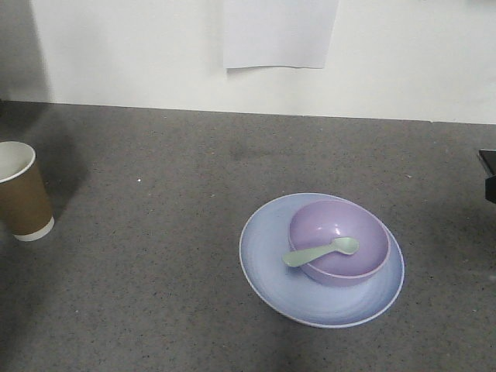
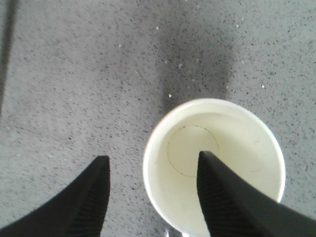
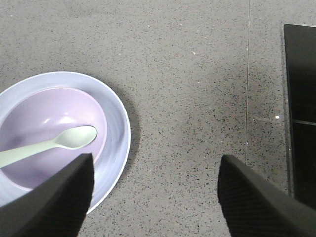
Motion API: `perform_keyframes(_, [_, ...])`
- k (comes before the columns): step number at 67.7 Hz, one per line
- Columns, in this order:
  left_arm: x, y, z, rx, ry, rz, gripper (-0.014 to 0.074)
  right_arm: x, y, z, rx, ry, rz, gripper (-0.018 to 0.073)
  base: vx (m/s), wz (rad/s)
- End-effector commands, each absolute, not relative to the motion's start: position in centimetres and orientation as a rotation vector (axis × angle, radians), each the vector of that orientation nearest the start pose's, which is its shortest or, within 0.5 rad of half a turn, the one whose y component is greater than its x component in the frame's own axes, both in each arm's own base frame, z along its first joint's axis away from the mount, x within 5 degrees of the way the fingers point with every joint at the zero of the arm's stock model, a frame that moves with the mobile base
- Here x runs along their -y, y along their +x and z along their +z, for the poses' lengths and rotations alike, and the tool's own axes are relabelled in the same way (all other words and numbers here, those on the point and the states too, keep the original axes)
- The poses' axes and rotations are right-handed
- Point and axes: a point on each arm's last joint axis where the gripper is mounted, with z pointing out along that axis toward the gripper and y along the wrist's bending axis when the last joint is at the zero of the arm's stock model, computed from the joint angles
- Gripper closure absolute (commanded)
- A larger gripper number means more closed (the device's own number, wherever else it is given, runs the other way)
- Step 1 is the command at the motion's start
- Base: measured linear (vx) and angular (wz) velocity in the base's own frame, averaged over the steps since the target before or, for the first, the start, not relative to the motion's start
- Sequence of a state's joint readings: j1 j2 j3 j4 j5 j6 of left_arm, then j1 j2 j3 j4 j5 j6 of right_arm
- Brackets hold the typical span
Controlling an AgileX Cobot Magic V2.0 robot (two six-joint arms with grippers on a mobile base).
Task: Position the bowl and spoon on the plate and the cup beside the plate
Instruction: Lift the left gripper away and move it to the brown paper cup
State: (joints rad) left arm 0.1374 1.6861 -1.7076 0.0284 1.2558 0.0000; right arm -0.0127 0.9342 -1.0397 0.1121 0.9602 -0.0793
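left wrist view: spread left gripper [image 2: 150, 170] straddles the tall brown paper cup's [image 2: 213, 165] white rim, lower right; pinch the wall gently, lift upright.

Soft, even light falls from above and in front; the wall [image 1: 403, 54] is bright, nearly washed out. The front view is slightly soft and grainy, dimmer toward its left edge, where the cup [image 1: 23, 194] throws a broad faint shadow up and to the right. The plate [image 1: 322, 263] casts a thin dark edge below it. In the left wrist view the cup's white inside glares and the table [image 2: 74, 74] is blurred. The right wrist view is sharper; the bowl [image 3: 44, 128] shows small highlights.
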Motion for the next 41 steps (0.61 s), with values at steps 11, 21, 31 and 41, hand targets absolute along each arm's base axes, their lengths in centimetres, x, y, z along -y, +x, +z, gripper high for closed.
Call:
perform_keyframes(11, [-4.9,34.0,37.1,-2.688,-0.199,0.062,0.0220,-0.5,17.1,39.4,-2.241,-0.045,0.081,0.0053,0.00,0.00])
perform_keyframes(21, [-4.9,34.2,35.6,-2.703,-0.198,0.065,0.0220,-0.5,17.1,39.4,-2.241,-0.045,0.081,0.0053,0.00,0.00])
perform_keyframes(31, [-5.0,34.3,34.2,-2.702,-0.198,0.064,0.0220,-0.5,17.1,39.4,-2.241,-0.045,0.081,0.0053,0.00,0.00])
perform_keyframes(41, [-5.0,34.4,33.6,-2.697,-0.204,0.063,0.0229,-0.5,17.1,39.4,-2.242,-0.045,0.081,0.0053,0.00,0.00])
